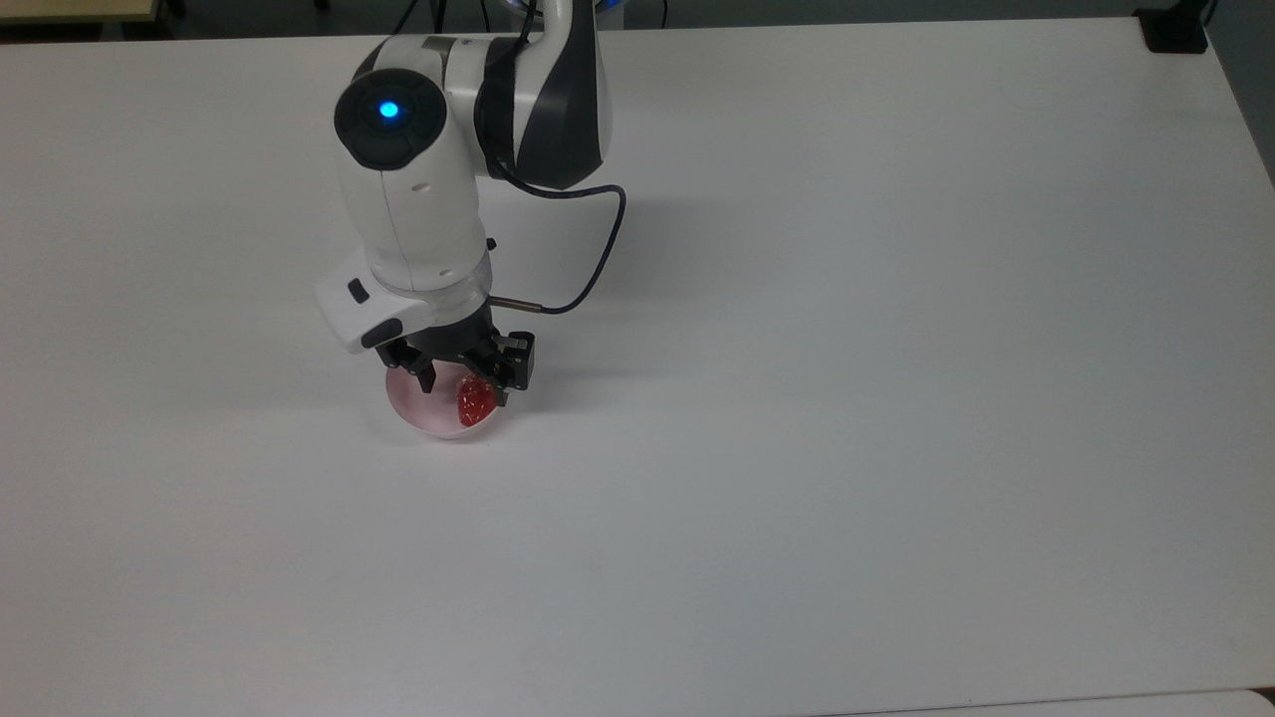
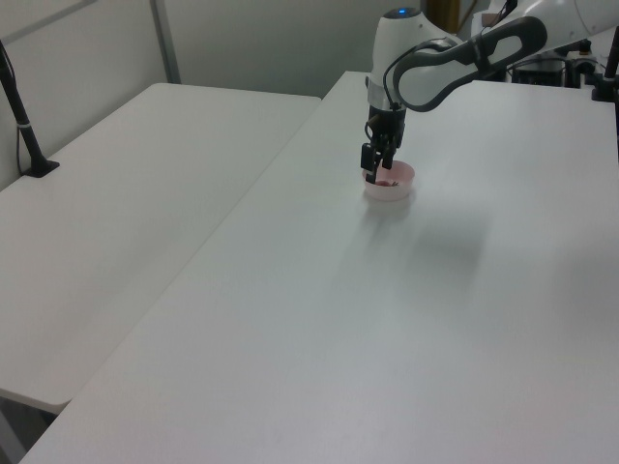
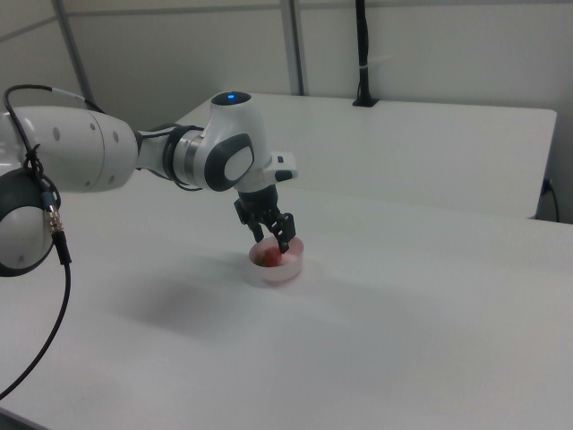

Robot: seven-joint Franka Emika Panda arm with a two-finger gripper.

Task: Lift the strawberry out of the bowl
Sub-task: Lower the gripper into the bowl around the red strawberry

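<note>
A small pale pink bowl (image 1: 435,424) sits on the white table (image 1: 847,398), and a glossy red strawberry (image 1: 475,402) lies in the side of it toward the top view's right. My gripper (image 1: 464,390) is open and lowered into the bowl, one finger on each side of the strawberry. The finger toward the top view's right is close against the fruit. The wrist hides the bowl's far rim and the strawberry's cap. In the right view the gripper (image 3: 271,242) dips into the bowl (image 3: 285,271) over the strawberry (image 3: 265,258). The left view has the gripper (image 2: 372,175) at the bowl (image 2: 397,191).
A black cable (image 1: 596,274) loops from the wrist over the table. A second white table (image 2: 135,203) adjoins in the left view's left, with a black post (image 2: 21,111) clamped on it. A black block (image 1: 1175,30) sits at the top view's upper right corner.
</note>
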